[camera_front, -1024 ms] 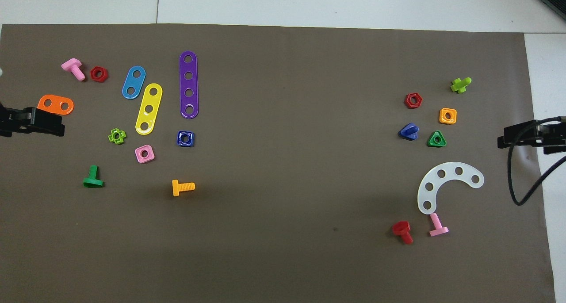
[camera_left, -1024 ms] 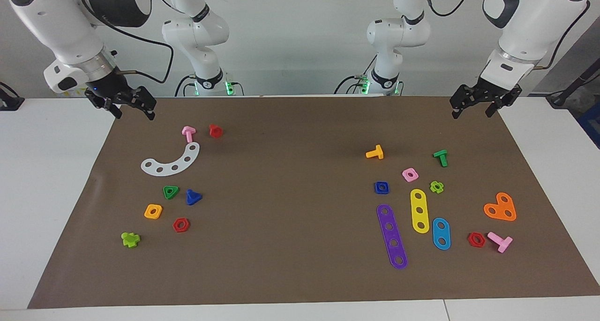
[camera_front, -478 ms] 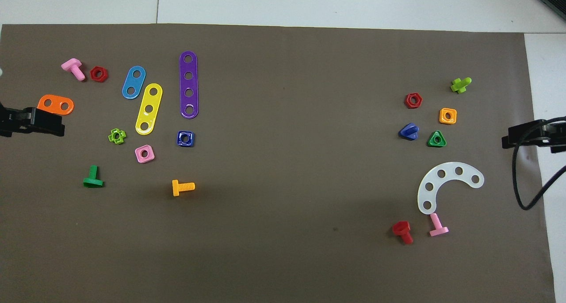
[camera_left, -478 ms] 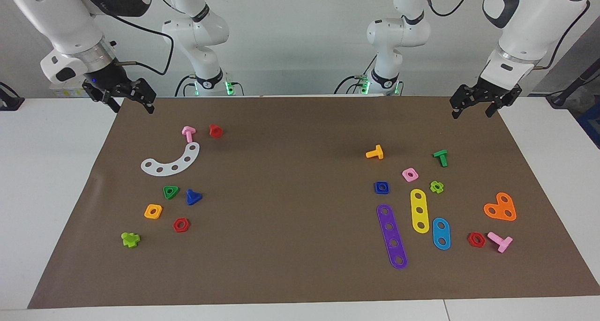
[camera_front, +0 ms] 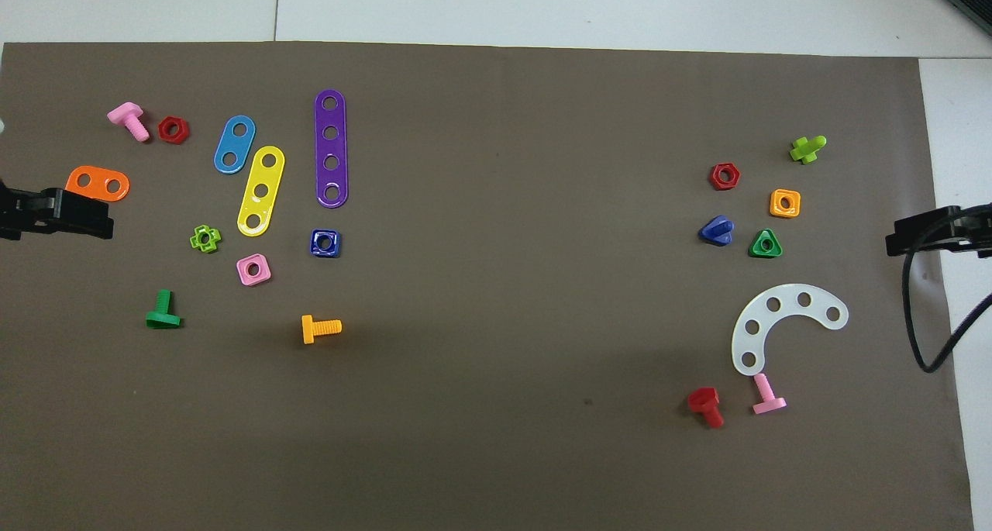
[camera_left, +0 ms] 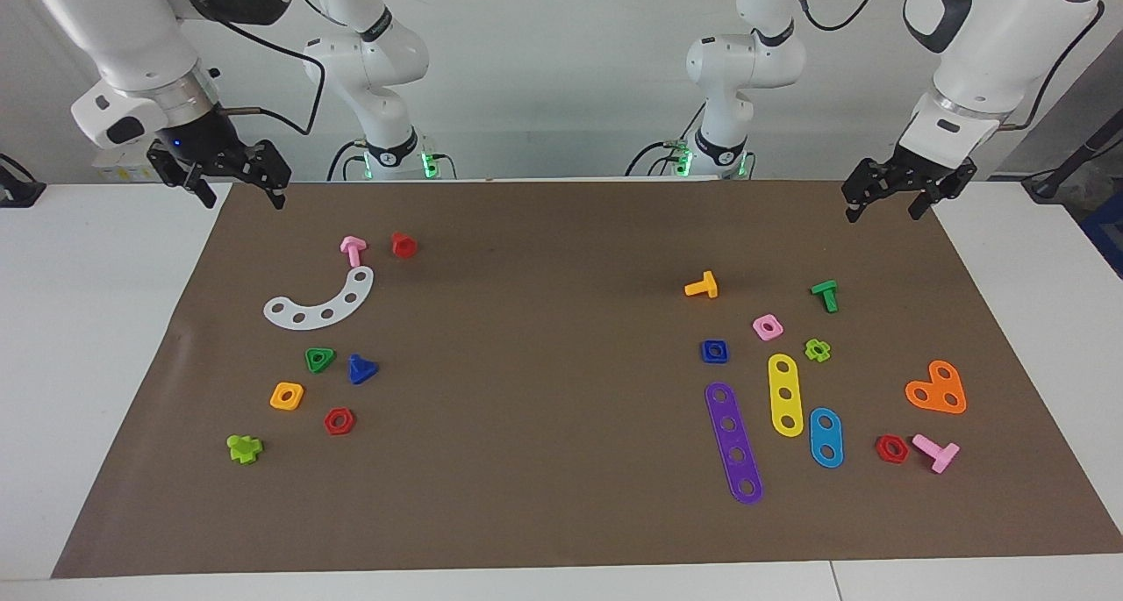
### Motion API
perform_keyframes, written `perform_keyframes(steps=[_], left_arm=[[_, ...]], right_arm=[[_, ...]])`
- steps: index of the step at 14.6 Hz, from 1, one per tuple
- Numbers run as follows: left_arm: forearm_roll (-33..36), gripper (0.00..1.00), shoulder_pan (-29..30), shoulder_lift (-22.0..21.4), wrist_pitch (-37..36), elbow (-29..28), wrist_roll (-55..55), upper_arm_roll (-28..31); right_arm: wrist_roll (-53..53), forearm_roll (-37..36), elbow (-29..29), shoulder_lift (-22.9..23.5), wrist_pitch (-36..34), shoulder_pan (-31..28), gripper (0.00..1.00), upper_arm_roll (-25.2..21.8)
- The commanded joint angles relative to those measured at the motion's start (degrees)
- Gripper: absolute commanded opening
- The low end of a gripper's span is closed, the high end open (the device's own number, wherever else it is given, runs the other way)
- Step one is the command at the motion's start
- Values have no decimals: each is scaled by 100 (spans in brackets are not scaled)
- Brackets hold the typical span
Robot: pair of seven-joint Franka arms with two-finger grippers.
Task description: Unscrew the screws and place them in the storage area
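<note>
The dark-blue bolt with a triangular head lies loose on the brown mat at the right arm's end, beside a green triangular nut. It also shows in the overhead view. My right gripper is open and empty, raised over the middle of one end of the mat; only its tip shows in the overhead view. My left gripper is open and empty, and waits over the middle of the mat's other end. It also shows in the overhead view.
Near the bolt lie a white curved strip, a pink bolt, a red bolt, orange and red nuts and a lime piece. At the left arm's end lie purple, yellow and blue strips, a dark-blue square nut, an orange plate and several bolts and nuts.
My right gripper has risen almost straight up. The left arm and all the parts have not moved.
</note>
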Motion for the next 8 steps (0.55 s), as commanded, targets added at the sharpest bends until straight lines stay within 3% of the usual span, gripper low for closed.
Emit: perform_keyframes(steps=[1,8], left_arm=[[-89,100,9,-154,31,-173,-50,20],[-89,100,9,-154,31,-173,-50,20]], right_arm=[[142,172,256,193,-154,-49,100,23],[266,173,230,149,-93,-32,100,23]])
